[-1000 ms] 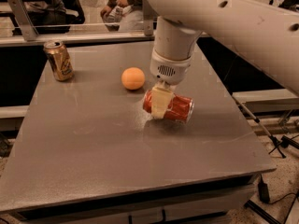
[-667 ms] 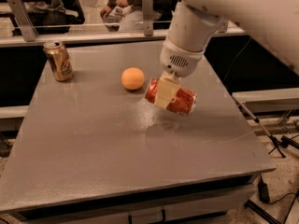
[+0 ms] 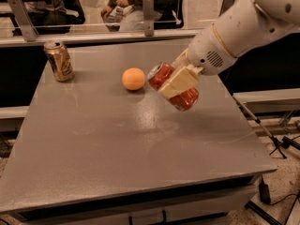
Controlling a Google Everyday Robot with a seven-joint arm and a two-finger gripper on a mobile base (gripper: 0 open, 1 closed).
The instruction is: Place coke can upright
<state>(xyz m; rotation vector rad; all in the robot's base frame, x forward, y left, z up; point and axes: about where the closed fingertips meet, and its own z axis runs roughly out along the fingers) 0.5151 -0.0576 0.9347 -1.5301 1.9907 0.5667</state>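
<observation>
Upper left of the frame, a gold-tan aluminium drinks can with a blue mark (image 3: 59, 61) stands upright near the far left corner of the flat grey rectangular table (image 3: 112, 149). Sliding right along the back half of the tabletop, a round orange fruit (image 3: 133, 78) sits on the surface on its own, well apart from that gold can.

Just right of the orange, and close to it, here is the red aluminium coke can (image 3: 188, 99). It is not upright: it lies on a slant, its silver top end with a dark opening aimed toward the upper left, at the orange, and its red body running down to the lower right. Only a hint of white lettering shows, and the middle of the can is covered. It sits right of centre in the frame and seems to hang just above the tabletop rather than rest on it.

The cream two-finger gripper (image 3: 176, 83) is clamped across the can's middle, with one broad pale finger (image 3: 180, 80) lying flat over the red side facing us. Behind it the white rounded robot arm (image 3: 234, 34) with a tan band climbs to the upper right corner.

At the lower right, off the table edge, black cables and a thin stand (image 3: 274, 144) lie on the floor
</observation>
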